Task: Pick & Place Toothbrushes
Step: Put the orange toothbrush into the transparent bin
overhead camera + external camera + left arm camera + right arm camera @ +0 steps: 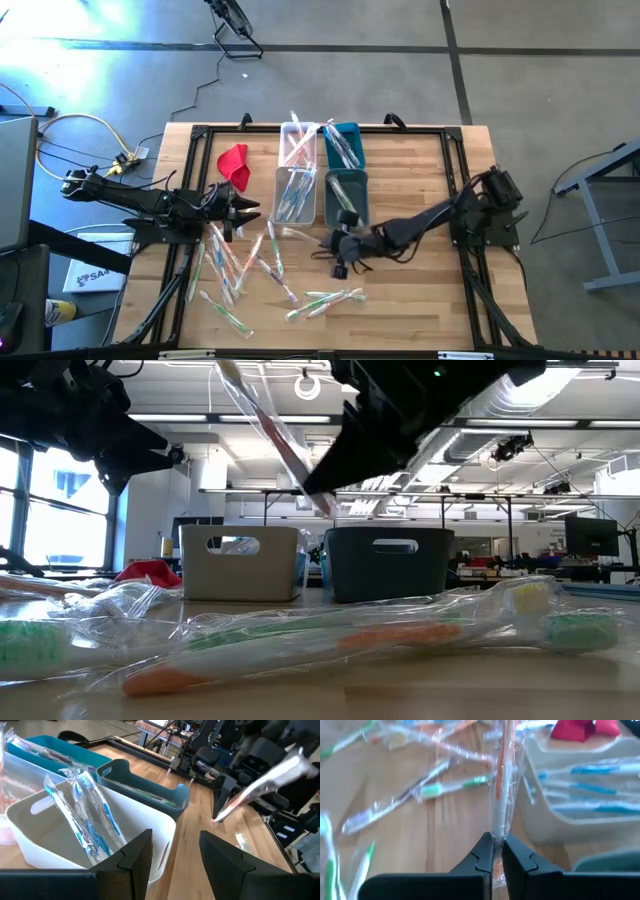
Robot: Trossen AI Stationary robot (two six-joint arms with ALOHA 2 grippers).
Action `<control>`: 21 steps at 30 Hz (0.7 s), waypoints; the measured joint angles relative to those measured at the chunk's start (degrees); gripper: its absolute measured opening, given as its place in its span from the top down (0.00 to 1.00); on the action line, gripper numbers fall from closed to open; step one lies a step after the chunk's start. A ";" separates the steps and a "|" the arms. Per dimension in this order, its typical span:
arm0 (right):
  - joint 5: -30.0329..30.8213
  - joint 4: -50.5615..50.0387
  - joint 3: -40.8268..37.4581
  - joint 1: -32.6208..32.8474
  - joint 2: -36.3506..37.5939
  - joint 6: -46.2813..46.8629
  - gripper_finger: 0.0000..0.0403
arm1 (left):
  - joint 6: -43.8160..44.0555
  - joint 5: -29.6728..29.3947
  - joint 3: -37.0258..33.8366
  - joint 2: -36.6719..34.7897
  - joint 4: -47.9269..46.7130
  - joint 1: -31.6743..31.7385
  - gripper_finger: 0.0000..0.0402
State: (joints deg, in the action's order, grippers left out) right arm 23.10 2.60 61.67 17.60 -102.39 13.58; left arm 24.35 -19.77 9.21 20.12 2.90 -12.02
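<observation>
Many wrapped toothbrushes (245, 270) lie loose on the wooden table (420, 290), and others lie in the bins. My right gripper (335, 240) hangs near the table's middle, just in front of the teal bin (347, 195). It is shut on one wrapped toothbrush with an orange handle (502, 780), which also shows in mid-air in the low view (270, 430). My left gripper (175, 855) stands open and holds nothing. It sits at the table's left (240, 212), beside the white bin (30, 835) that holds blue toothbrushes (90, 820). My right gripper pinches one end of the toothbrush's clear wrapper (498, 834) between its two fingertips. The toothbrush runs on up and away from the fingers, at a steep angle to them. It is lifted clear of the table and stands slanted in the air (290, 460).
Four bins stand in a block at the table's far middle: white (298, 143) and teal (343, 143) behind, white (295, 193) and teal in front. A red cloth (235, 163) lies left of them. Loose toothbrushes (325, 300) cover the near left and middle of the table.
</observation>
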 joint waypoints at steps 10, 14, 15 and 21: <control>-5.43 9.17 0.00 -6.08 -0.02 -2.23 0.97 | 5.67 0.98 0.00 2.74 -2.34 -0.01 0.60; -5.58 12.72 0.00 -7.51 -0.02 -4.00 0.97 | 6.16 0.96 -0.02 4.73 -2.91 0.00 0.60; -5.56 13.28 0.00 -7.83 -0.02 -4.50 0.97 | 6.16 0.96 -0.02 5.18 -2.92 -0.01 0.60; -5.38 14.19 0.00 -10.57 -0.02 -5.15 0.97 | 6.92 0.94 -0.02 8.37 -3.02 0.00 0.60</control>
State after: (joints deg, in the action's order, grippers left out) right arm 17.72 16.80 61.67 7.03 -102.41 8.43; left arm 31.26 -18.83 9.19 28.49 -0.12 -12.02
